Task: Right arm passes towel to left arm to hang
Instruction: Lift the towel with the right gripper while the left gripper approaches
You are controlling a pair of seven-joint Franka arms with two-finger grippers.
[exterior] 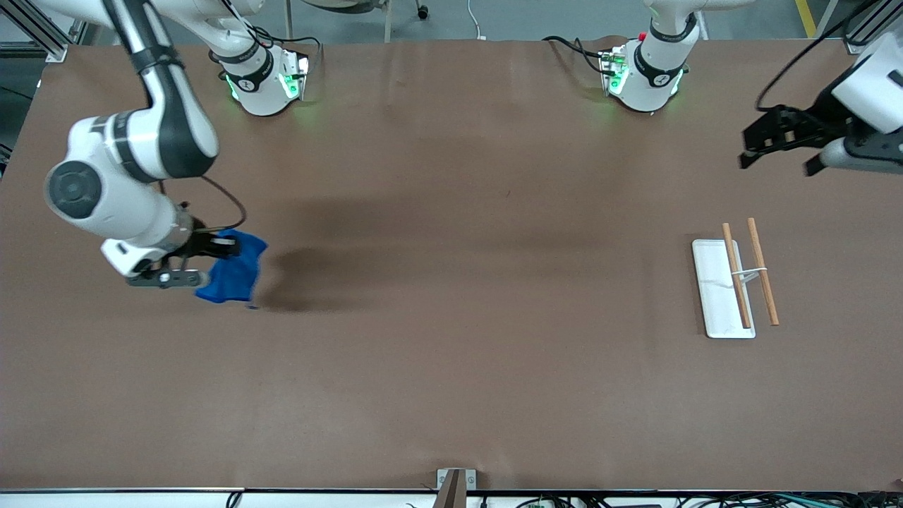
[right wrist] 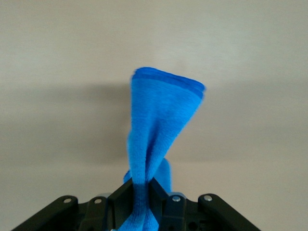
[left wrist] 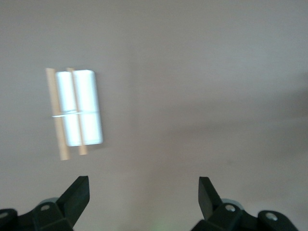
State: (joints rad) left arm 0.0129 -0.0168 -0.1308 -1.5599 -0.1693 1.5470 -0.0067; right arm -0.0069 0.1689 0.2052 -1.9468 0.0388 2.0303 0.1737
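Observation:
My right gripper (exterior: 224, 245) is shut on the royal-blue towel (exterior: 234, 271) and holds it bunched in the air over the table at the right arm's end; the cloth hangs down from the jaws. In the right wrist view the towel (right wrist: 161, 120) sticks out from between the closed fingers (right wrist: 124, 197). My left gripper (exterior: 776, 161) is open and empty, up in the air over the left arm's end of the table. In the left wrist view its gripper (left wrist: 143, 188) shows two fingertips wide apart with nothing between them.
A white tray (exterior: 714, 282) with a rack of two wooden rods (exterior: 762, 281) lies at the left arm's end, nearer the front camera than the left gripper. It also shows in the left wrist view (left wrist: 89, 96). The brown table (exterior: 451, 282) spreads between the arms.

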